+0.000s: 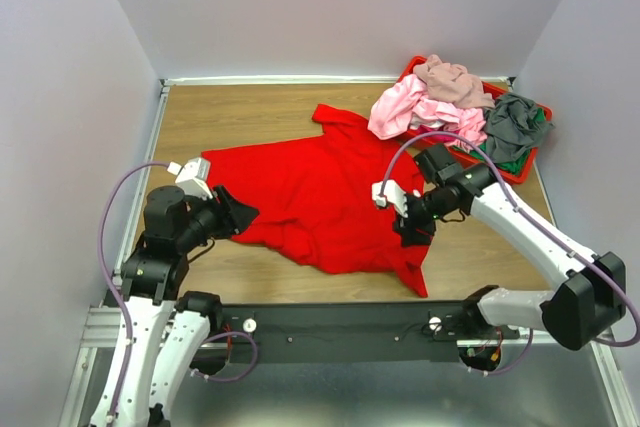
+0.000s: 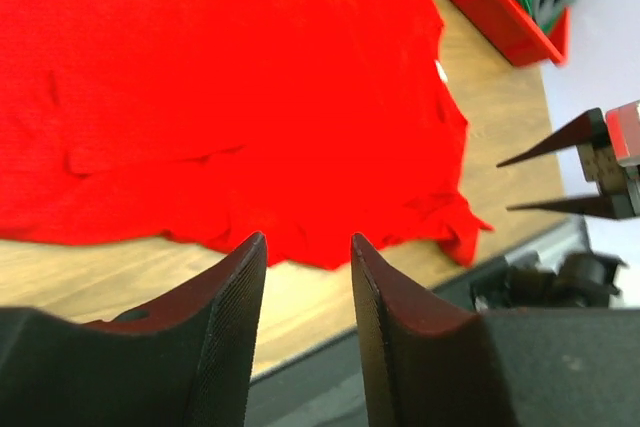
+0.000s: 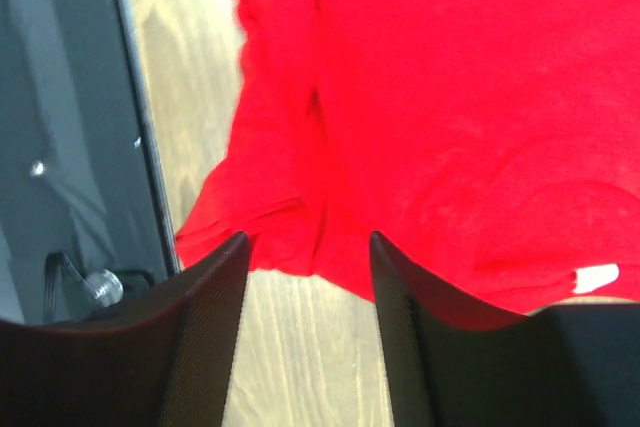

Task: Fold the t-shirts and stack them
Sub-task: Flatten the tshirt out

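While the red t-shirt (image 1: 320, 197) lies spread on the wooden table (image 1: 250, 112) between the two arms, neither gripper has hold of it. The left gripper (image 1: 235, 215) hovers high at the shirt's left edge; its wrist view shows the fingers partly apart, with only bare cloth and table in the gap. The right gripper (image 1: 412, 227) hangs over the near right part of the shirt; its fingers also stand partly apart with nothing between them.

The shirt is roughly flat but not tidy. Shallow wrinkles run across the body; the near right corner trails to a point toward the table's front edge; the small white neck label (image 3: 597, 277) shows at the right of the right wrist view. No clean fold is visible (the cloth appears to be one layer over most of its area).

The remaining shirts are heaped in and over the red tray (image 1: 520, 169) at the far right corner, right beside the red shirt: a pink shirt (image 1: 415, 107), a mauve-beige shirt (image 1: 452, 79) on top, and a grey shirt (image 1: 512, 122) beside them.

Judged step: laying out the first garment, with folding not yet begun and no stack started; the task looks to be at an early stage.

The next move probably calls for each gripper to descend onto an edge of the shirt, pinch a single layer, then carry it across in step; the trailing corner wants straightening first, or the fold may come out skewed.
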{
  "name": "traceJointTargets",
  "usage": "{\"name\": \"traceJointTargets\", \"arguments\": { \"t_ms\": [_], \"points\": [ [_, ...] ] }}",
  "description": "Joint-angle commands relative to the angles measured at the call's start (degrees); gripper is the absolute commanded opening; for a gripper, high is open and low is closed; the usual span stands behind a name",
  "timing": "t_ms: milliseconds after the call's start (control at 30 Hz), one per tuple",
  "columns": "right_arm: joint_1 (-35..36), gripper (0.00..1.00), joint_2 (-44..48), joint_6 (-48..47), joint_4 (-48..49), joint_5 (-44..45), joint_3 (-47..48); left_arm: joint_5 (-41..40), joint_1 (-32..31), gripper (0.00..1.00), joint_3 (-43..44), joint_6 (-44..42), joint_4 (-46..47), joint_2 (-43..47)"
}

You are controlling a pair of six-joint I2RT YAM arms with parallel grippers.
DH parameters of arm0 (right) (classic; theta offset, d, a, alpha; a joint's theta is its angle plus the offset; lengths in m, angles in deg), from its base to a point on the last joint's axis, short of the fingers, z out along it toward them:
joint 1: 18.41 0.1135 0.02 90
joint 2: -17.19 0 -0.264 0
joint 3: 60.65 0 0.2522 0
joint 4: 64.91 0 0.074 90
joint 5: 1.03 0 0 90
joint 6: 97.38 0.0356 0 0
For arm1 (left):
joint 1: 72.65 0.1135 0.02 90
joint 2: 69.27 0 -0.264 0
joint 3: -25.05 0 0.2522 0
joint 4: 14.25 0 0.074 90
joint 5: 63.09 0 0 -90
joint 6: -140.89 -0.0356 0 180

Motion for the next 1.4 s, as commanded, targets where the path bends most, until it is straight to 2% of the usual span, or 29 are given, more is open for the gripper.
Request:
{"name": "traceJointTargets", "arguments": {
  "t_ms": [0,33,67,100,200,333,500,700,767,800,867,933,1000,1100,1367],
  "points": [
    [-1.3,0.60,-1.8,7.1,6.8,0.2,0.2,-8.2,-0.3,0.54,-2.0,1.2,7.1,4.9],
    [-1.7,0.60,-2.9,7.6,7.4,-0.9,0.6,-8.5,-0.3,0.56,-4.0,2.5,10.3,5.7],
    [-1.7,0.60,-6.3,8.4,7.4,-2.0,1.0,-7.1,-0.2,0.59,-8.9,3.6,18.0,6.2],
    [-1.8,0.61,-7.9,8.9,7.3,-3.3,1.8,-5.3,-0.3,0.64,-11.2,6.4,21.3,6.0],
    [-1.7,0.61,-12.1,9.4,6.6,-7.5,1.9,0.4,-0.3,0.65,-15.7,8.0,28.1,0.4],
    [-1.7,0.61,-12.0,9.1,6.7,-9.2,-0.1,0.9,-0.6,0.65,-13.3,3.8,25.1,-8.7],
    [-1.7,0.61,-12.8,9.2,7.5,-10.5,-0.8,-1.2,-2.8,0.65,-13.0,5.4,22.8,-15.0],
    [-1.0,0.61,-18.6,8.9,8.2,-11.9,6.2,-9.3,-6.8,0.65,-10.2,9.3,19.9,-18.5],
    [0.6,0.61,-20.5,8.3,8.5,-12.5,8.3,-15.5,-7.1,0.63,-9.0,11.0,18.0,-17.8],
    [1.3,0.61,-21.0,8.5,9.1,-12.7,10.3,-21.1,-7.2,0.63,-8.6,13.6,16.8,-17.5],
    [2.8,0.61,-22.1,9.1,9.5,-12.7,12.0,-25.5,-7.2,0.61,-7.9,17.9,13.3,-17.6],
    [3.3,0.61,-23.2,9.6,10.1,-12.7,13.8,-25.5,-7.2,0.52,-8.5,23.1,12.4,-19.6],
    [3.4,0.61,-23.6,10.3,10.6,-12.4,14.2,-21.1,-7.2,0.46,-10.2,25.4,11.7,-22.9],
    [3.4,0.61,-22.5,11.7,13.7,-11.3,11.4,-17.2,-8.0,0.46,-13.4,29.6,13.0,-24.8],
    [3.4,0.63,-19.4,13.1,17.9,-10.5,4.1,-20.7,-9.8,0.51,-15.2,32.9,18.1,-27.3]
  ]
}}
